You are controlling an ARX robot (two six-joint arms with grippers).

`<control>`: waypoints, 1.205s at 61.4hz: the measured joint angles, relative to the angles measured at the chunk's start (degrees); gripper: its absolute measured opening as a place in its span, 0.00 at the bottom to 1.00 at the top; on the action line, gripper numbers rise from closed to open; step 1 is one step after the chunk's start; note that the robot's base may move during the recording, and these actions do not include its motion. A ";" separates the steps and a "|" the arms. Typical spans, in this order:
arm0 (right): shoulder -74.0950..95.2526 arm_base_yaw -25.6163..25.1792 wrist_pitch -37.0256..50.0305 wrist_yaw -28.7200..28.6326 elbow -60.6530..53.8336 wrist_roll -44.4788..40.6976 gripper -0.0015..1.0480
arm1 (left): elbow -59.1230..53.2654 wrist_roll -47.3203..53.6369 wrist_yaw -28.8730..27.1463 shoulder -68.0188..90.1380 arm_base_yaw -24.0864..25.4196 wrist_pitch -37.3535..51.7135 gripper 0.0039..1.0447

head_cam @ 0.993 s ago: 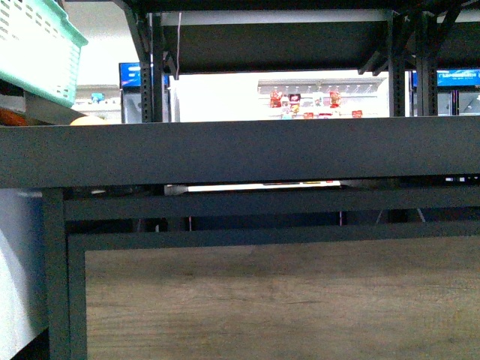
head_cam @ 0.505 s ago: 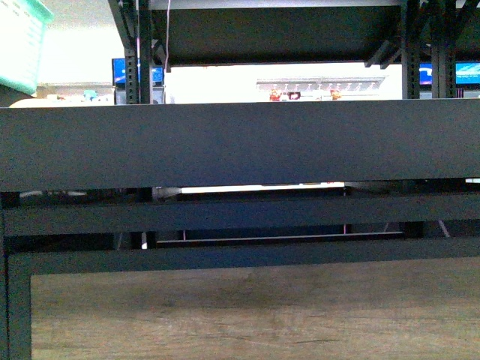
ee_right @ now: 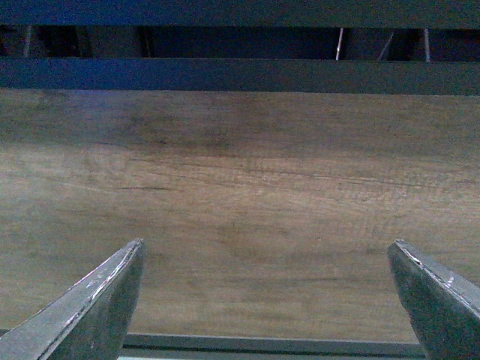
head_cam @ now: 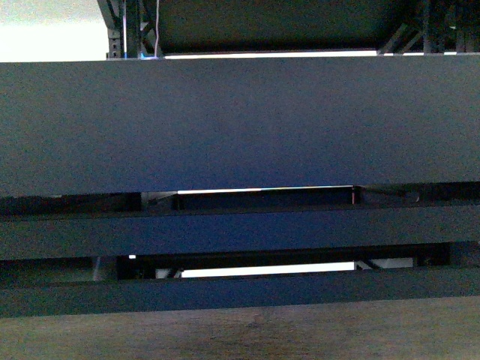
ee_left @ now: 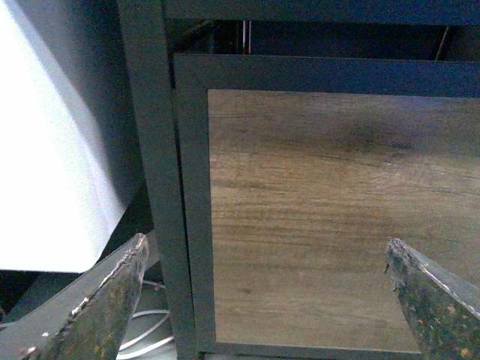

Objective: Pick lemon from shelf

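Holding the left gripper (ee_left: pixel 264 241) and right gripper (ee_right: pixel 266 242) spread before the shelf (head_cam: pixel 240 124).
We carry both sets of jaws wide and empty above a wooden board (ee_right: pixel 240 187), ready, we judge, for a fruit-sized grasp. In the front view the shelf's raised rim fills the centre, with the board at 6 o'clock. The lemon shows in no view; we judge it lies behind that rim.

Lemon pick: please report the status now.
Left pincer open, empty. Right pincer open, empty. Lemon not in view. Shelf rim fills front view.
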 joint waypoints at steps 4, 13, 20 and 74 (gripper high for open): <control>0.02 0.00 0.00 0.07 0.00 0.02 0.93 | 0.00 0.00 -0.11 0.02 0.00 0.00 0.93; 0.11 0.00 0.00 0.00 0.00 0.00 0.93 | 0.00 0.00 -0.11 0.00 0.00 0.00 0.93; 0.11 0.00 0.00 0.00 0.00 0.00 0.93 | 0.00 0.00 -0.07 0.00 0.00 0.00 0.92; 0.07 0.00 0.00 -0.02 0.00 0.15 0.93 | 0.00 -0.02 -0.13 -0.02 0.00 0.00 0.92</control>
